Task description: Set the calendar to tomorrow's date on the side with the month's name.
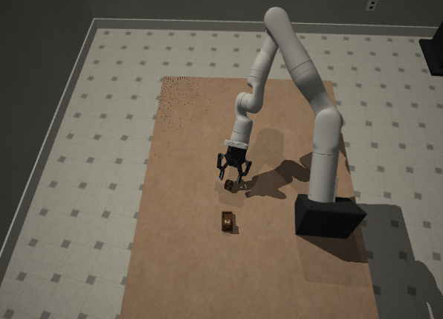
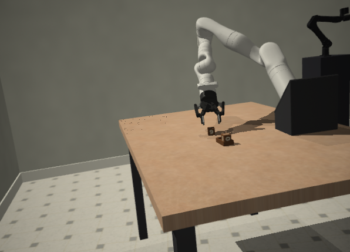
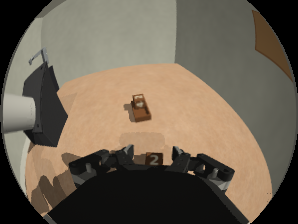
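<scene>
A brown cube (image 1: 228,185) (image 2: 211,131) (image 3: 154,159) stands on the table outside the tray. Its side towards the exterior camera reads like a 9; a 2 shows in the wrist view. My gripper (image 1: 230,180) (image 2: 211,123) (image 3: 153,151) is open and empty above this cube, a finger towards either side, clear of it. The brown tray (image 1: 227,212) (image 2: 221,141) (image 3: 142,119) is on the table with a second cube (image 1: 227,221) (image 2: 226,137) (image 3: 139,102) in it, at one end. That cube has a 2 on top and a 0 towards the exterior camera.
The arm's black base (image 1: 325,218) (image 2: 312,106) (image 3: 46,107) stands on the table (image 1: 178,265) (image 2: 188,171) (image 3: 185,100), off to one side of the tray. The arm's shadow falls beside the loose cube. The tray's other end holds no cube.
</scene>
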`<state>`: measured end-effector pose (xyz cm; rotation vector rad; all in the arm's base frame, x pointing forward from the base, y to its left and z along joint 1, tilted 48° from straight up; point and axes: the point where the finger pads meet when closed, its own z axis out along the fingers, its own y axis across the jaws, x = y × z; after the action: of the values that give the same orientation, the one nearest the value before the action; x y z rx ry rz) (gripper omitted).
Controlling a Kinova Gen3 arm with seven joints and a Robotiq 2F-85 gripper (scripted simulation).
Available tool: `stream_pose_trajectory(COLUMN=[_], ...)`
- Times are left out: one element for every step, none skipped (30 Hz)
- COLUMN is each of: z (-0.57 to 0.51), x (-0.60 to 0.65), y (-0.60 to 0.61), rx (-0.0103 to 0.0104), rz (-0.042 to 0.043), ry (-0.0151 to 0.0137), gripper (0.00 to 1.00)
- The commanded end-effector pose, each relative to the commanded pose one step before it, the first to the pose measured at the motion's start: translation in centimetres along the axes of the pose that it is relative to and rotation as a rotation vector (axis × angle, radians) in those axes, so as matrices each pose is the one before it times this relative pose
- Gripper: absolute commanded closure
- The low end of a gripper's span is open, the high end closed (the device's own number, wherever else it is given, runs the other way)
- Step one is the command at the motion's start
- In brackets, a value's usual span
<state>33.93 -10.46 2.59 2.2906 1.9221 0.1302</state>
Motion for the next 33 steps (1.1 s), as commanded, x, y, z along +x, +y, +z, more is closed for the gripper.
stream_pose_trajectory(z=[-0.589, -0.226, -0.223, -0.220, -0.211, -0.201, -0.188, -0.173, -0.157, -0.139, -0.119, -0.100, -0.080, -0.061, -0.043, 0.000, 0.000, -0.028, -0.015, -0.006, -0.001, 0.000, 0.002, 0.005, 0.008, 0.013, 0.017, 0.022, 0.026, 0.029, 0.032, 0.033, 0.000], x=[-0.078, 0.226, 0.223, 0.219, 0.211, 0.201, 0.188, 0.173, 0.157, 0.139, 0.119, 0.100, 0.080, 0.061, 0.043, 0.000, 0.000, 0.028, 0.015, 0.006, 0.001, 0.000, 0.001, 0.002, 0.004, 0.006, 0.008, 0.010, 0.012, 0.014, 0.015, 0.015, 0.000], y=[0.284, 0.000, -0.002, 0.002, -0.001, 0.000, 0.000, -0.001, 0.001, 0.000, -0.002, 0.002, 0.000, 0.000, -0.001, 0.000, 0.000, -0.001, 0.000, 0.000, 0.000, 0.000, -0.003, -0.006, -0.012, -0.018, -0.025, -0.031, -0.037, -0.042, -0.045, -0.046, 0.000], rx=[-0.01018, 0.00000, 0.00003, -0.00004, 0.00001, 0.00000, -0.00001, 0.00001, -0.00001, 0.00000, 0.00003, -0.00003, 0.00000, 0.00001, 0.00001, 0.00000, 0.00000, 0.00001, 0.00001, 0.00000, 0.00000, 0.00002, 0.00013, 0.00034, 0.00062, 0.00094, 0.00129, 0.00163, 0.00193, 0.00218, 0.00236, 0.00244, 0.00000], rz=[0.00737, 0.00000, -0.00002, 0.00002, -0.00001, 0.00000, 0.00000, -0.00001, 0.00001, 0.00000, -0.00002, 0.00002, 0.00000, 0.00000, -0.00001, 0.00000, 0.00000, -0.00001, 0.00000, 0.00000, 0.00000, 0.00000, 0.00000, 0.00000, 0.00000, 0.00000, 0.00000, 0.00000, 0.00000, 0.00000, 0.00000, 0.00000, 0.00000], ry=[-0.00290, 0.00000, 0.00001, -0.00001, 0.00001, 0.00000, 0.00000, 0.00001, 0.00000, 0.00000, 0.00001, -0.00001, 0.00000, 0.00000, 0.00000, 0.00000, 0.00000, 0.00000, 0.00000, 0.00000, 0.00000, -0.00005, -0.00033, -0.00085, -0.00156, -0.00242, -0.00340, -0.00446, -0.00557, -0.00671, -0.00784, -0.00894, 0.00000], gripper=[0.33, 0.33, 0.33, 0.33, 0.33, 0.33, 0.33, 0.33, 0.33, 0.33, 0.33, 0.33, 0.33, 0.33, 0.33, 0.33, 0.33, 0.33, 0.33, 0.33, 0.33, 0.33, 0.33, 0.33, 0.33, 0.33, 0.33, 0.33, 0.33, 0.33, 0.33, 0.33, 0.33])
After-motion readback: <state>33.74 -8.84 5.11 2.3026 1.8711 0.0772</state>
